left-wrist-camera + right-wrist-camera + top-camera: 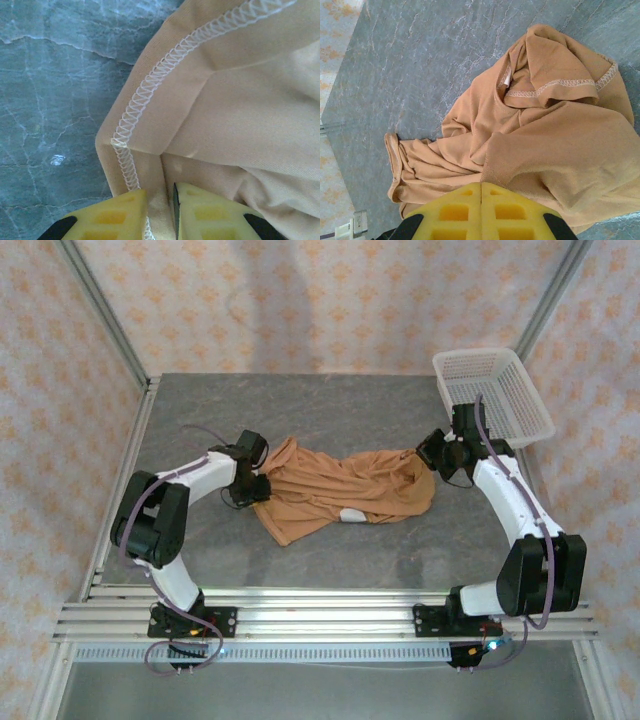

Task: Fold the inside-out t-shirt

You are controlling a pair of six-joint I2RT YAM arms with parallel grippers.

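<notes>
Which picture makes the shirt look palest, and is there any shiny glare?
Left wrist view: palest, the t-shirt looks washed-out up close, with a small glare spot on the table. Right wrist view: richer orange, no glare. Top external view: soft shadow on the back wall.

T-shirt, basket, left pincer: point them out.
t-shirt [340,490], top view, middle of the cloth
basket [472,353], top view, far rim
left pincer [160,197], left wrist view, midway between its fingertips

**Two arms flank the t-shirt**

The left arm [185,480] bends in toward the left end of the t-shirt [340,490]. The left gripper [161,192] pinches a seamed fold between its yellow fingers [115,215]. The right arm [512,495] reaches to the t-shirt's right end, where the right gripper [481,186] has its jaws pressed together at the cloth's edge.
</notes>
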